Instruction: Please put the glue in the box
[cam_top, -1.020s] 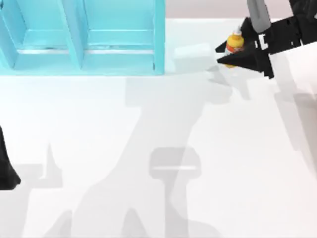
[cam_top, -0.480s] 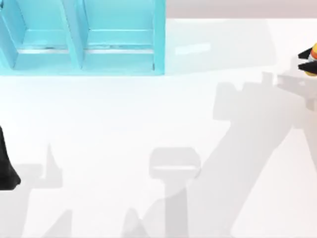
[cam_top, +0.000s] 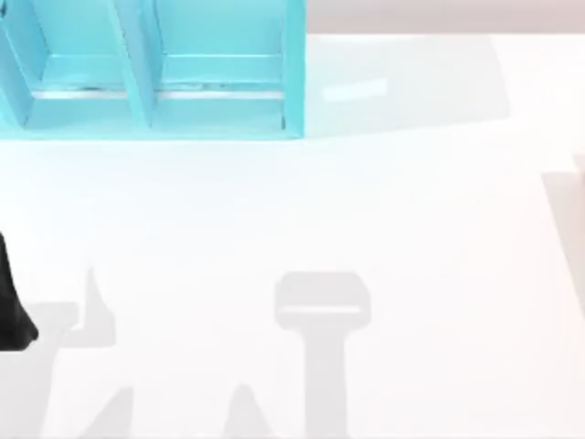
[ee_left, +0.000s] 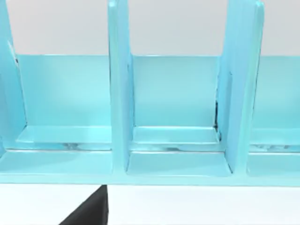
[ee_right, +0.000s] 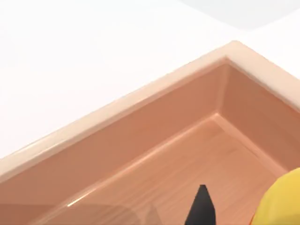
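Note:
The glue appears as a yellow rounded body at the edge of the right wrist view, hanging above the floor of the box. The box is a shallow peach-coloured tray with a pale rim and a wood-toned bottom. My right gripper is shut on the glue, and one black fingertip points down beside it over the box floor. The glue's cap and label are hidden. My left gripper is parked at the table's left edge.
A teal shelf unit with upright dividers stands at the back left of the white table. In the left wrist view its compartments face the camera with a black fingertip below them.
My right arm has carried the glue from beside the teal shelf off to the right, out of the top view. The left arm has stayed still.

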